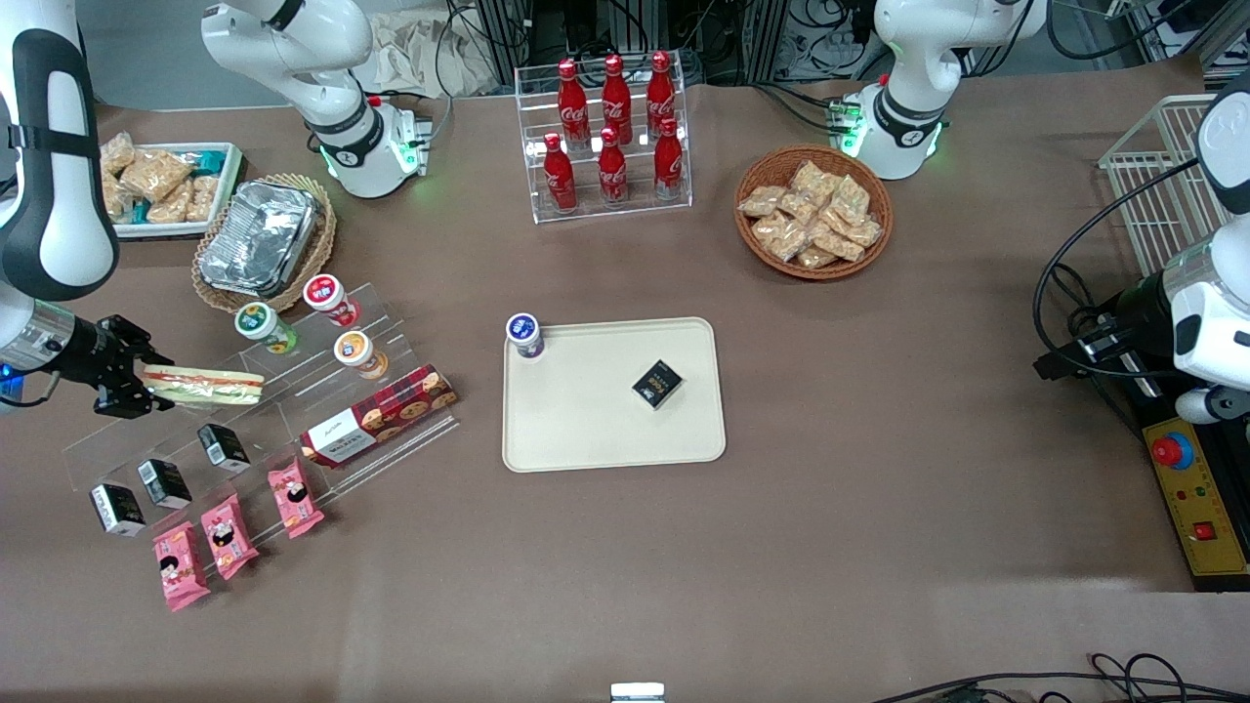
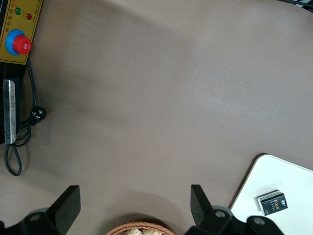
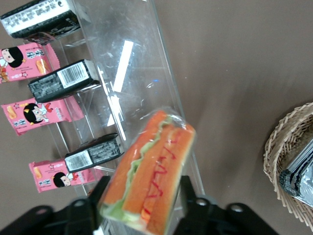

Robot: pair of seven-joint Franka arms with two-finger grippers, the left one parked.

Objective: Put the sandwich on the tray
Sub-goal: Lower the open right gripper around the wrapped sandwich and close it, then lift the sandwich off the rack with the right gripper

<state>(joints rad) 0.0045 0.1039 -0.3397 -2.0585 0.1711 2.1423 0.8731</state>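
Already between the gripper's [image 1: 137,383] fingers [image 3: 188,193], the sandwich [image 1: 205,386].

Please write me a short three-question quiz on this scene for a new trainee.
1. True or false: the gripper is shut on the sandwich.
2. What already sits on the tray? A) a red bottle B) a small black box and a blue-lidded cup C) a pink packet
3. Fill in: the sandwich is above the clear acrylic ____.

Key: 1 false; 2 B, the black box and the cup; 3 rack.
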